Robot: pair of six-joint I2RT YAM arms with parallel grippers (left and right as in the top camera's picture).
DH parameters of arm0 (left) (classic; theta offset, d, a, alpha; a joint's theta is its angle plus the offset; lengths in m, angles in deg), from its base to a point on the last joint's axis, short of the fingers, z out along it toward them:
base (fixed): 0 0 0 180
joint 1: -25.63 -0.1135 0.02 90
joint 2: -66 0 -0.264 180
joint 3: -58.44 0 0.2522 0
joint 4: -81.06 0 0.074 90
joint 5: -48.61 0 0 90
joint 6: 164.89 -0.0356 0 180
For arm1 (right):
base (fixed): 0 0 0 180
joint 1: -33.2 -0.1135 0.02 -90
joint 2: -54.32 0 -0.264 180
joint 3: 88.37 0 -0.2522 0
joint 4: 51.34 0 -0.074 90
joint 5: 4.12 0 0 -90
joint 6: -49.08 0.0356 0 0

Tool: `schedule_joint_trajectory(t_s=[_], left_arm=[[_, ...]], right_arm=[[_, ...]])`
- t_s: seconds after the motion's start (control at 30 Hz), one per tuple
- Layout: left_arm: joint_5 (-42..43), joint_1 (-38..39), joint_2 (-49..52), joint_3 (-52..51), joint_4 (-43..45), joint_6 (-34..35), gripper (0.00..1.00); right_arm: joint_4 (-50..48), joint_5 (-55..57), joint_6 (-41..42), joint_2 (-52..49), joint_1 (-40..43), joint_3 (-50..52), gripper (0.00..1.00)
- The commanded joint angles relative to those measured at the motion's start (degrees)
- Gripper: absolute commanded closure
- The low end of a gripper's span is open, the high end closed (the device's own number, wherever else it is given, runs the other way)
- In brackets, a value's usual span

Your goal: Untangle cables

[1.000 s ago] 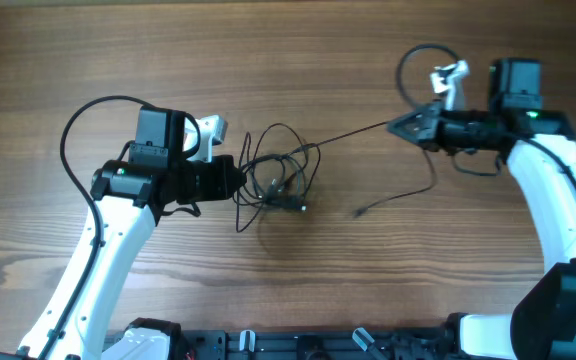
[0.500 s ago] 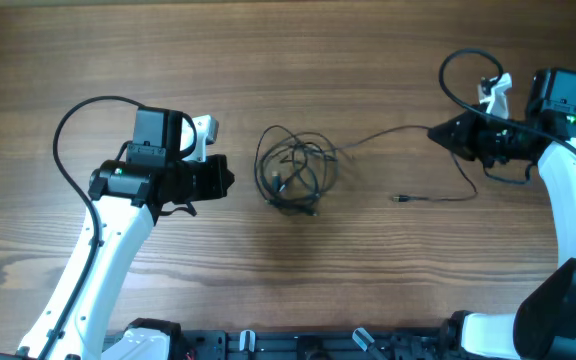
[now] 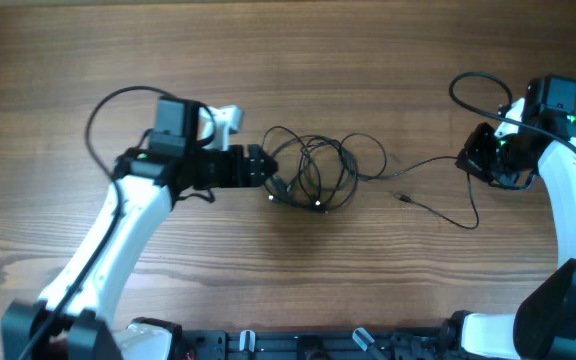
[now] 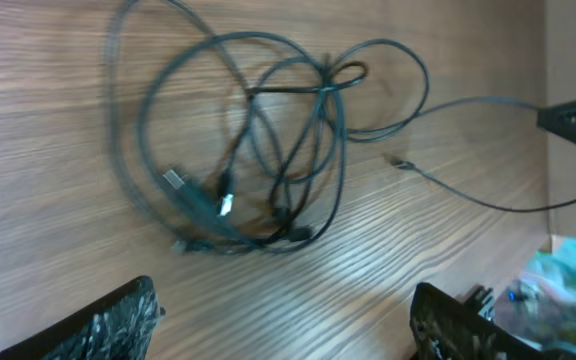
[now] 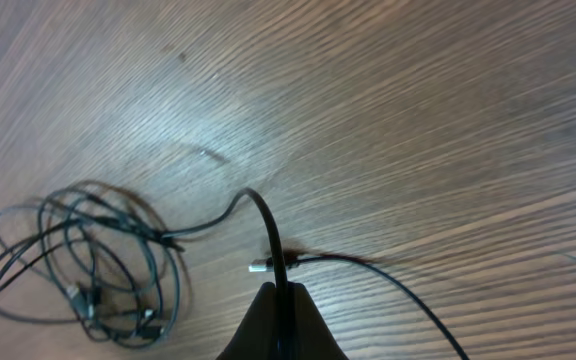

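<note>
**Inspector:** Location of the cables [image 3: 313, 173]?

**Assessor:** Bunched in loose overlapping loops on the table [image 3: 298, 60], at mid-table in the overhead view. One strand [image 3: 428, 161] leaves the bundle at three o'clock and runs to the right gripper [image 3: 480, 160]. A second tail curls back from there and ends in a free plug [image 3: 400, 196], at about four o'clock of the bundle.

**Inspector:** State of the claws?

**Assessor:** The right one is closed. Its wrist view shows the fingers pinched together with a thin cord rising from between them. The left gripper [image 4: 283, 302] is spread wide and holds nothing. It sits at nine o'clock of the bundle, close against the outer loops. Whether a fingertip touches a loop I cannot confirm from the overhead view.

**Inspector:** Handling properties?

**Assessor:** In my judgement the cords are very light and flexible, with enough stiffness to hold open loops. They would drag across the wood rather than lift cleanly, and a pull on one cord is likely to move the whole bundle with it. The jackets look smooth, so a thin cord could slip through a loose pinch. The silvery connector [image 4: 173, 180] and its neighbours are the only rigid parts, and they could snag in a loop.

**Inspector:** Recommended hold?

**Assessor:** The left claw should close on the dense cluster of plugs at six o'clock of the bundle, or on a single outer loop at nine o'clock. That would anchor the mass while the right side draws its strand towards three o'clock. Grip the cord itself, just behind a plug, and avoid any crossing of several cords.
</note>
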Motion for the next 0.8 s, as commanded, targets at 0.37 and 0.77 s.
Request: schedule_joint_trajectory(t_s=[0.37, 0.77], left_arm=[[-21.7, 14.7, 17.0, -0.3, 24.1, 0.1, 0.17], [-23.5, 17.5, 23.3, -0.3, 38.0, 0.1, 0.46]], right_arm=[[0.8, -3.0, -5.2, 0.9, -1.0, -1.0, 0.96], [0.8, -3.0, -5.2, 0.9, -1.0, -1.0, 0.96]])
